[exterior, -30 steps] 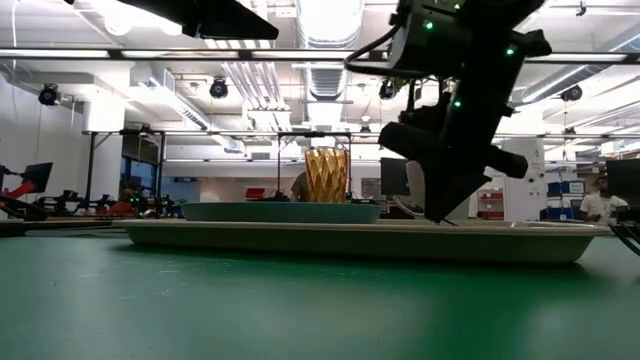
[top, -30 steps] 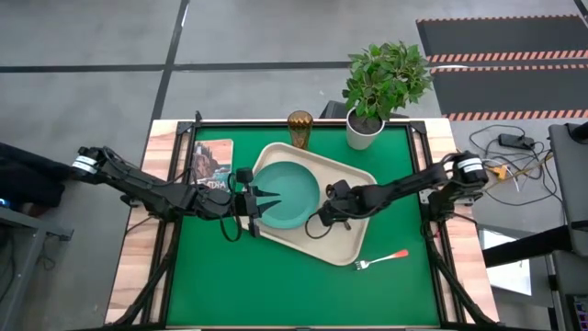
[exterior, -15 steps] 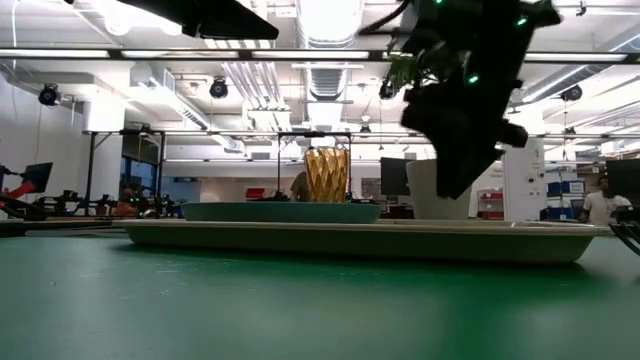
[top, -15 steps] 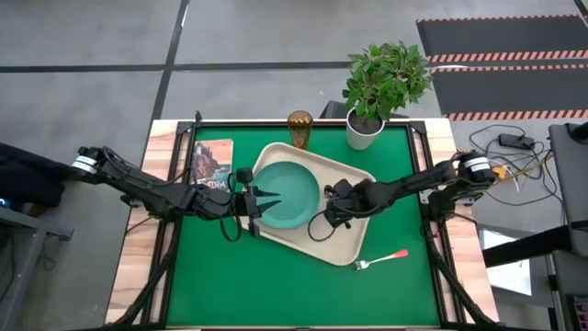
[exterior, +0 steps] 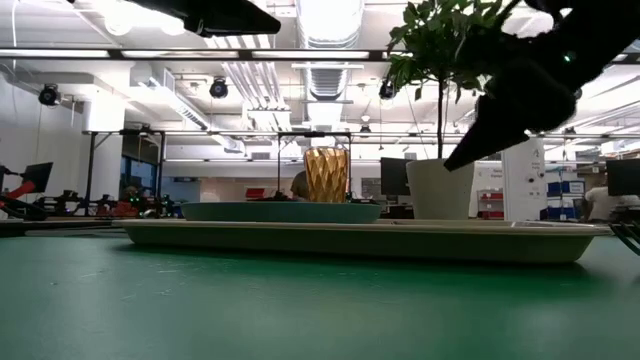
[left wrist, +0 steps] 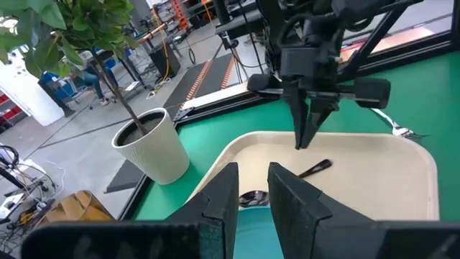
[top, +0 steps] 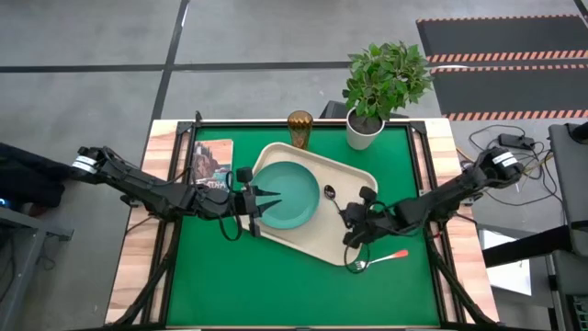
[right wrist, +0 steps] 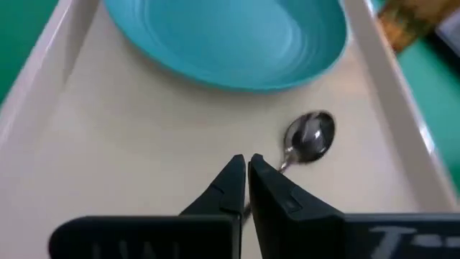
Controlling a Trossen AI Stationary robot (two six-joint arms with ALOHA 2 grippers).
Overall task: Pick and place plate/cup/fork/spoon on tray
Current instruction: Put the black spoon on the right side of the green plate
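Just ahead of the right gripper [right wrist: 246,170], whose fingers are pressed together with nothing between them, lies the spoon [right wrist: 305,139] on the tray [right wrist: 108,165], bowl end pointing away from the fingertips. Beyond the spoon, farther along the same tray, sits the plate [right wrist: 233,36], and past the tray's far rim the cup [right wrist: 408,20] shows at the edge of the wrist view. From above, this gripper [top: 353,241] hangs at the tray's [top: 312,244] near right edge, with the fork [top: 380,258] on the green table [top: 230,285] just beside it, off the tray.

At the opposite side of the tray, the left gripper [top: 272,204] reaches over the plate's [top: 289,188] rim, fingers spread slightly apart and empty. Ahead of it lie the plate, then the spoon [top: 330,193]. Behind the tray stand the cup [top: 299,128] and a potted plant [top: 381,87], and a book [top: 211,161] lies beside the left arm.
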